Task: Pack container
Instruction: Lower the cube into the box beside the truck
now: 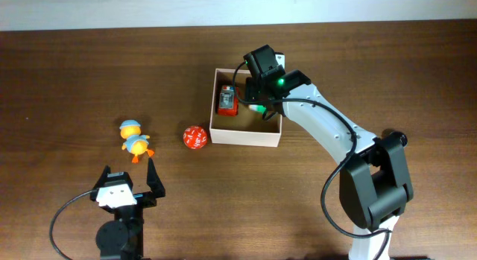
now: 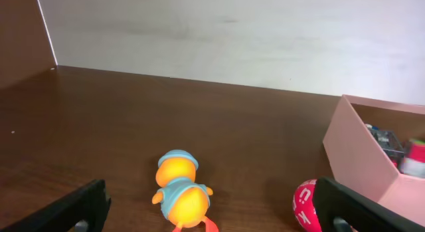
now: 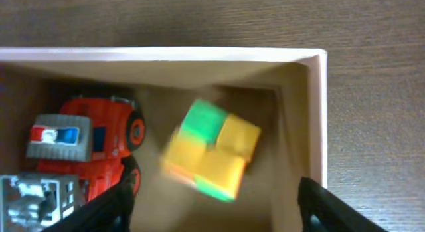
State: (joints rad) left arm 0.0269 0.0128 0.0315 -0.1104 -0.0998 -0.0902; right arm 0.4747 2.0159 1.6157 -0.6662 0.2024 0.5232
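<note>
Over at the far middle of the table (image 1: 74, 81) we have the container (image 1: 246, 136), its white walls square to us and its tan floor showing. The right gripper (image 1: 256, 102) hangs directly above its right half. From the right wrist camera we see both fingers (image 3: 109, 209) spread wide, touching nothing, so that claw is open. Between them and below sits a yellow, green and orange cube (image 3: 209, 151) inside the box (it is blurred, so we cannot tell whether it rests on the floor). A red toy truck (image 3: 89, 147) lies in the left half, close against the left wall.

Outside the box, a red ball (image 1: 194, 137) with white marks sits just beside the front left corner. Further left lies an orange duck (image 1: 135, 141) in a blue cap. The left gripper (image 1: 128, 174) waits near the front edge, well above the wood, pointed at the duck. Its jaws are fully apart and empty.
</note>
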